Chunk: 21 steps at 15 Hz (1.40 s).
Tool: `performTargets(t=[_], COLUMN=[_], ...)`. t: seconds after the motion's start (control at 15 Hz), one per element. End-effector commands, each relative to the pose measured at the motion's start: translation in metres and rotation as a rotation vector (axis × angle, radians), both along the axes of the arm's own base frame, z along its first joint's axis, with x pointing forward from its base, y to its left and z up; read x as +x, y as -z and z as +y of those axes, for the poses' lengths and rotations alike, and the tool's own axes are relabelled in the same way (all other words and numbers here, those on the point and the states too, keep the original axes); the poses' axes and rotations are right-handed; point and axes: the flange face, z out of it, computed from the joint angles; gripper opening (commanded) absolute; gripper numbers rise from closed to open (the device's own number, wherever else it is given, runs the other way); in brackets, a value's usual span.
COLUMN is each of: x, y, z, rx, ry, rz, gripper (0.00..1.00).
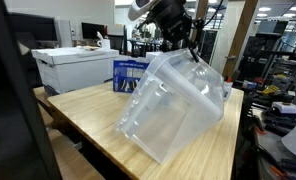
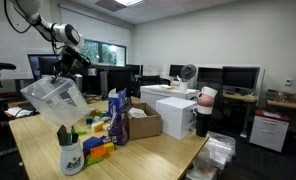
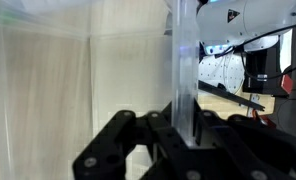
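A large clear plastic bin [image 1: 178,105] hangs tilted above the wooden table [image 1: 88,110], lifted by one edge. My gripper [image 1: 193,55] is shut on its rim at the upper right. In an exterior view the bin [image 2: 56,100] is held up at the left over the table [image 2: 38,140], the gripper [image 2: 63,72] on its top edge. In the wrist view the bin's thin clear wall [image 3: 183,70] runs upright between my black fingers [image 3: 166,125], and the gripper [image 3: 185,128] pinches it. The bin looks empty.
A blue box [image 1: 128,72] stands behind the bin and a white chest [image 1: 73,68] beyond the table. A cup with pens [image 2: 72,150], colourful blocks [image 2: 100,148], a blue bag [image 2: 118,118], a cardboard box [image 2: 143,122] and white boxes [image 2: 176,112] crowd the table's other part.
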Motion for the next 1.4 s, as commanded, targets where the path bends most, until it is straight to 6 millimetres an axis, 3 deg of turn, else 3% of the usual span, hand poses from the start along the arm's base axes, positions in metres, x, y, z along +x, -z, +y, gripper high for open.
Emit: performTargets(t=[0.0, 0.73, 1.33], x=[-0.013, -0.035, -0.064], y=[-0.006, -0.016, -0.005], z=[-0.008, -0.016, -0.025], rx=[0.001, -0.042, -0.047], ry=[0.062, 0.268, 0.299], rz=[-0.027, -0.308, -0.437], gripper=[0.03, 0.04, 0.04])
